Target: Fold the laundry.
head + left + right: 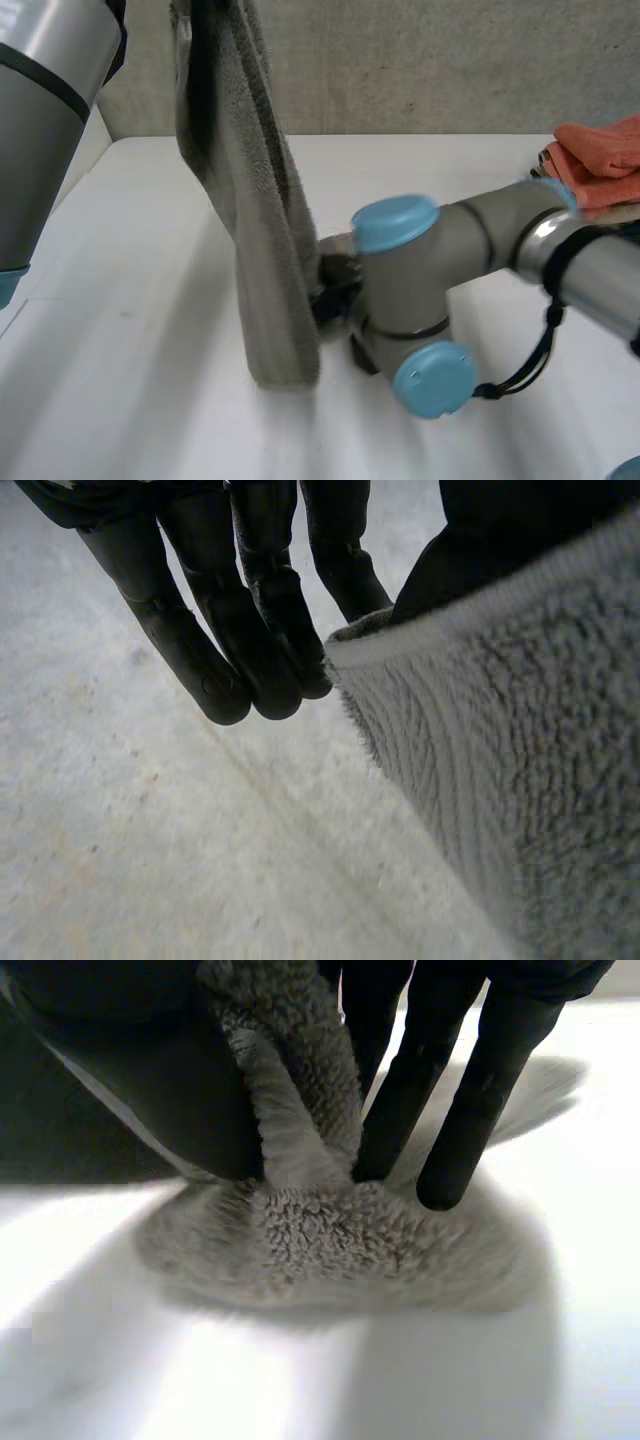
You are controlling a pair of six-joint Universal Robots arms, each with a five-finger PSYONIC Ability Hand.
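Observation:
A grey terry towel (265,250) hangs in a long bunched strip from up high, and its lower end rests on the white table (140,380). My left hand (250,630) holds the towel's top hem (520,780), pinched between the thumb and a finger while the other fingers stand straight beside it. My right hand (335,290) is low at the table, beside the strip's bottom. There the towel (320,1230) runs up between its thumb and fingers (440,1090), which pinch it just above the table.
A pile of orange cloths (600,160) lies at the table's back right edge. My right arm (420,270) reaches across the middle of the table. My left arm (50,120) rises at the near left. A grey wall stands behind the table.

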